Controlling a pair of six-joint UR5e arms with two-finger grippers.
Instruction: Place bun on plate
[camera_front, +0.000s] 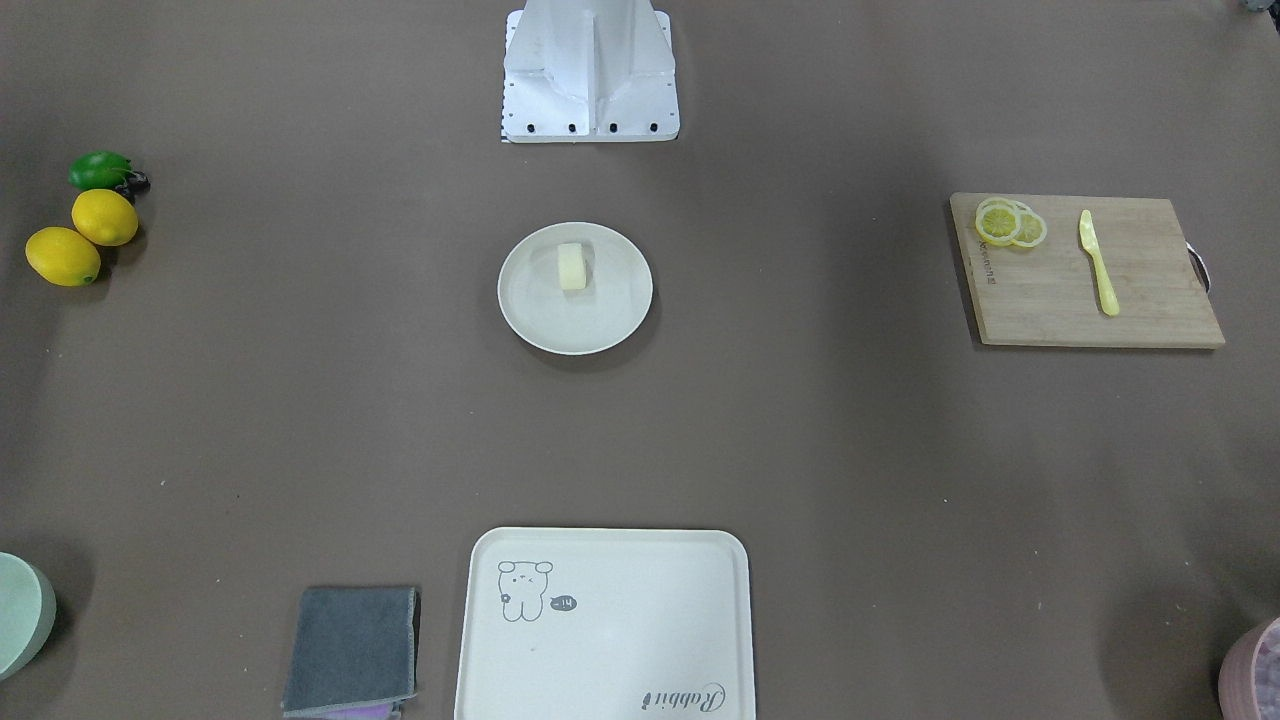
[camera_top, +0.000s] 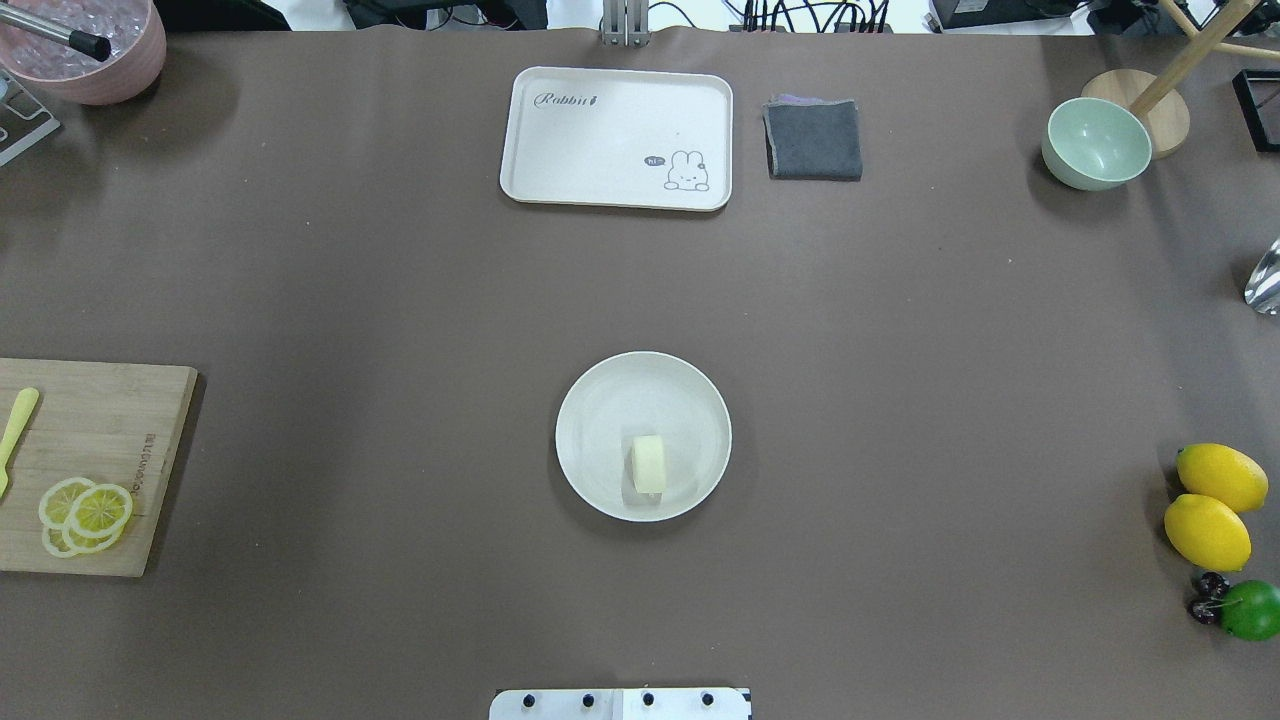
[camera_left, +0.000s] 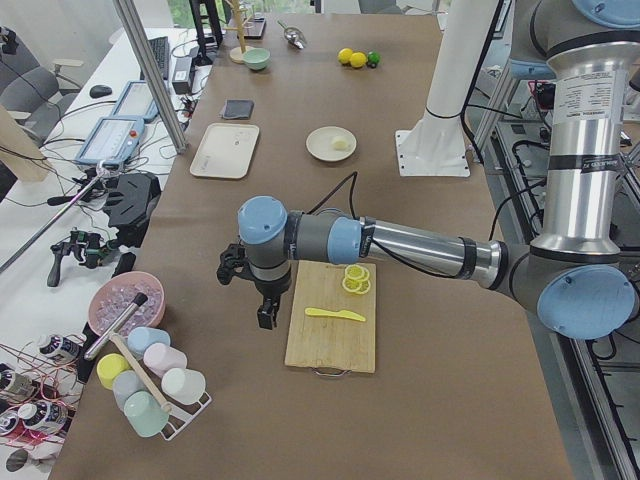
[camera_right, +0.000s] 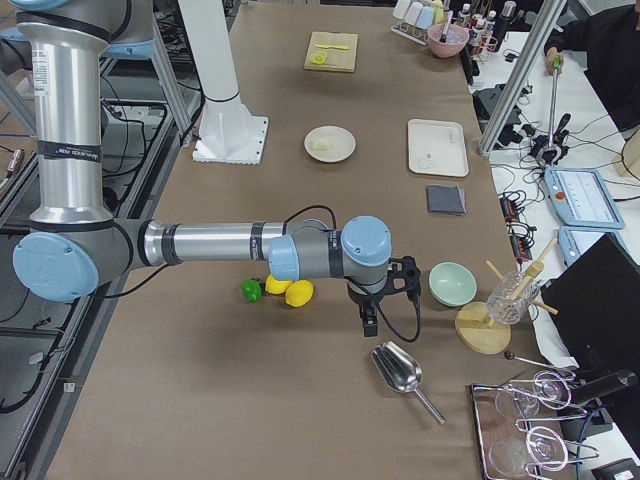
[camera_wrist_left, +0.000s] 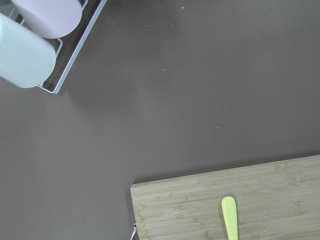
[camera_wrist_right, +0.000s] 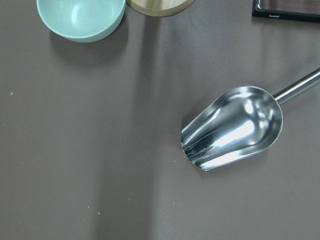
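Note:
The bun (camera_front: 571, 267) (camera_top: 648, 464), a small pale cream block, lies on the round cream-white plate (camera_front: 523, 305) (camera_top: 590, 420) in the middle of the table, on the half nearer the robot base. Both arms are far from it. My left gripper (camera_left: 268, 315) hangs over the table's left end beside the cutting board. My right gripper (camera_right: 368, 322) hangs over the right end near the metal scoop. Each shows only in a side view, so I cannot tell whether it is open or shut. Neither wrist view shows any fingers.
A rabbit-print tray (camera_top: 616, 138) and a grey cloth (camera_top: 813, 139) lie at the far edge. A green bowl (camera_top: 1095, 143), lemons (camera_top: 1207, 531) and a metal scoop (camera_wrist_right: 232, 127) are on the right. The cutting board (camera_top: 95, 465) holds lemon slices (camera_top: 85, 513) and a yellow knife (camera_front: 1098, 262).

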